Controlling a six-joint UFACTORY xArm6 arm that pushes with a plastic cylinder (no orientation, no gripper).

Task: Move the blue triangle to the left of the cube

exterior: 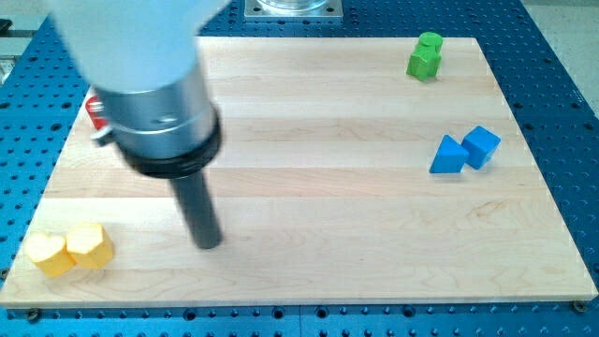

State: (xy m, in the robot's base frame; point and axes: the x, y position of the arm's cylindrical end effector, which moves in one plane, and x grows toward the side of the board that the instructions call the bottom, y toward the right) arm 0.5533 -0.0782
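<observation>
The blue triangle (448,156) lies near the view's right edge of the wooden board (309,206). The blue cube (482,146) touches it on its right side. My tip (208,243) rests on the board at the lower left, far from both blue blocks, closer to the yellow blocks.
A green block (425,56) stands at the view's top right. A yellow heart (47,254) and a yellow hexagon block (89,245) sit side by side at the bottom left. A red block (96,113) is partly hidden behind the arm at the left.
</observation>
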